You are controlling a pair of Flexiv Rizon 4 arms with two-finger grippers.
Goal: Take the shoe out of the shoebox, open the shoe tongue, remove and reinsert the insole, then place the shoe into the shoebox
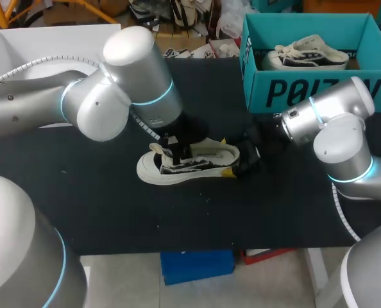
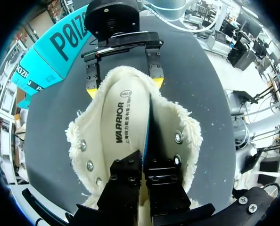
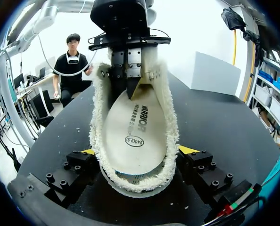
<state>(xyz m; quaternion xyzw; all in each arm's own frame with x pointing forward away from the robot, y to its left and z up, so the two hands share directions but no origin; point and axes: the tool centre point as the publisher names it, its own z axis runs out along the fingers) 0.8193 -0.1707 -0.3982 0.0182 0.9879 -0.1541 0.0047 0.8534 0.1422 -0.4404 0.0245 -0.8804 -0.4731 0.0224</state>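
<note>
A white shoe with a fleecy collar (image 1: 187, 163) lies on the black table (image 1: 113, 212), toe pointing left. My left gripper (image 1: 172, 153) reaches down into its opening. In the left wrist view its black fingers (image 2: 126, 181) are shut on the printed insole (image 2: 123, 117) along its blue edge. From the right wrist view that gripper (image 3: 129, 89) shows pinched deep inside the shoe (image 3: 135, 179). My right gripper (image 1: 232, 160) (image 3: 137, 153) clasps the heel, one yellow tip pressed on each side; it appears beyond the heel (image 2: 125, 87) in the left wrist view. The teal shoebox (image 1: 306, 90) (image 2: 60, 47) stands at the back right.
A second shoe (image 1: 309, 56) lies inside the shoebox. A large white box (image 1: 24, 45) (image 3: 210, 70) stands at the table's back left. Bare black tabletop stretches in front of the shoe to the near edge.
</note>
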